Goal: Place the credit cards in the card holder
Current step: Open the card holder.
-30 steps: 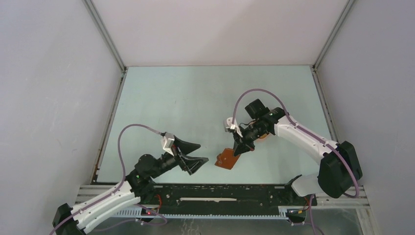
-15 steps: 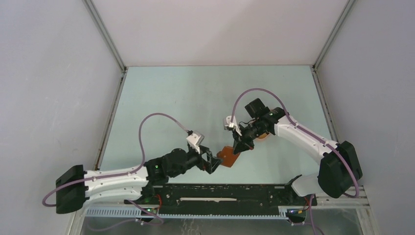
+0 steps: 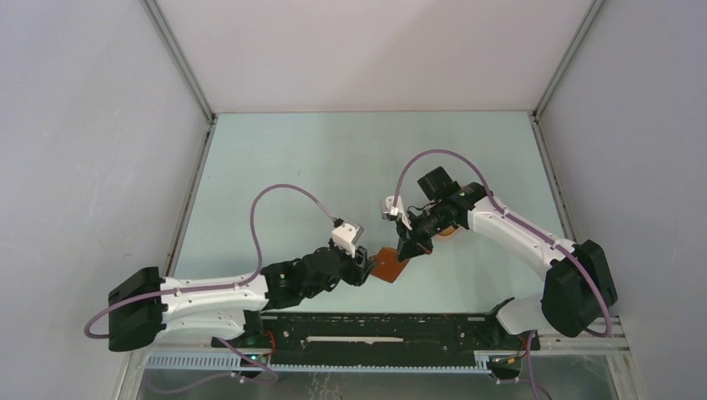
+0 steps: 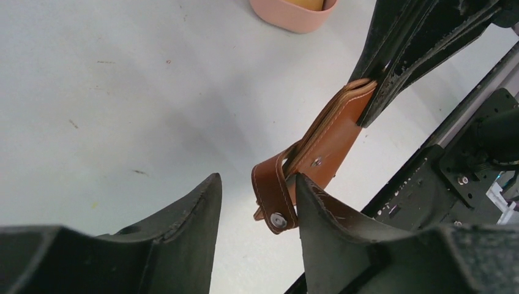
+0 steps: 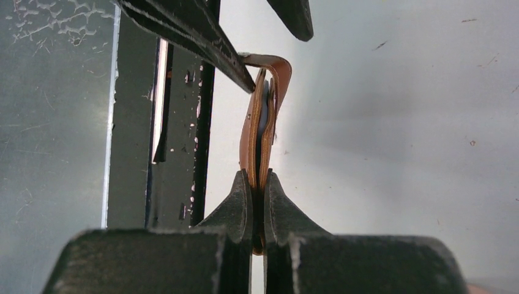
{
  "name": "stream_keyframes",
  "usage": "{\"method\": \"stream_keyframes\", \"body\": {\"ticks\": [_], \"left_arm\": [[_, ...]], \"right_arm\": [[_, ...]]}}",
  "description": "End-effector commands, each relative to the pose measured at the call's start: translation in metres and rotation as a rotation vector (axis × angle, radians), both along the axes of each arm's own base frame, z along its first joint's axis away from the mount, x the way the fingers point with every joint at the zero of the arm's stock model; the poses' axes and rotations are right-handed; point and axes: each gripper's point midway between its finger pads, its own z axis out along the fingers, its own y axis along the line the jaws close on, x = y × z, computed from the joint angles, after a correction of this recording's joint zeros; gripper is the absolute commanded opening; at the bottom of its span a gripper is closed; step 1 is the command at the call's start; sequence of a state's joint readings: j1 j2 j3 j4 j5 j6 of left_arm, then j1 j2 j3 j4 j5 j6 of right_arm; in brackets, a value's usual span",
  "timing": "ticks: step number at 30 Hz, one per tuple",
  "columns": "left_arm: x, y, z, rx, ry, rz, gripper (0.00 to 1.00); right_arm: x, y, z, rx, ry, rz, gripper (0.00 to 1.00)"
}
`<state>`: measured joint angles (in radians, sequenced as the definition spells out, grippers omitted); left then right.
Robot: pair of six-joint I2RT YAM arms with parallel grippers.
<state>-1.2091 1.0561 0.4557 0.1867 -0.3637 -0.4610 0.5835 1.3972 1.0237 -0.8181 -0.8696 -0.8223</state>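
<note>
Right gripper (image 5: 257, 184): you have it clamped tight on the wallet's (image 4: 330, 138) edge.
Left gripper (image 4: 257, 180): your jaws stand apart around the snap tab (image 4: 269, 193).

From above, the wallet (image 3: 388, 268) was mostly in view between the left gripper (image 3: 367, 268) and the right gripper (image 3: 406, 254). It was too small there to tell what was in it. Its far end was lost between the right fingers (image 5: 240, 205). A pale sliver (image 5: 264, 116) showed inside it, too thin to tell which card it was. The pink tray (image 4: 287, 11) was cut off by the top edge. From above, the right arm (image 3: 508, 229) hid most of it.
</note>
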Motion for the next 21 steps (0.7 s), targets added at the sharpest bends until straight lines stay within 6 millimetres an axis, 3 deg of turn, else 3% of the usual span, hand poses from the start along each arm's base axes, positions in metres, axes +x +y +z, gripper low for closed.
{"method": "stream_keyframes", "body": {"ticks": [1,9,15,21], "left_arm": [[0.001,0.015,0.01,0.017,-0.037,0.013,0.5],[-0.002,0.022,0.007,0.006,-0.05,-0.036,0.35],[-0.001,0.019,0.001,0.027,-0.049,-0.066,0.37],[0.002,0.012,-0.007,0.056,-0.049,-0.091,0.47]], "right_arm": [[0.0,0.005,0.012,0.041,0.001,0.005,0.0],[-0.007,0.004,0.014,0.06,0.007,0.042,0.0],[-0.01,0.004,0.015,0.07,0.01,0.057,0.0],[-0.011,0.004,0.014,0.07,0.015,0.061,0.0]]}}
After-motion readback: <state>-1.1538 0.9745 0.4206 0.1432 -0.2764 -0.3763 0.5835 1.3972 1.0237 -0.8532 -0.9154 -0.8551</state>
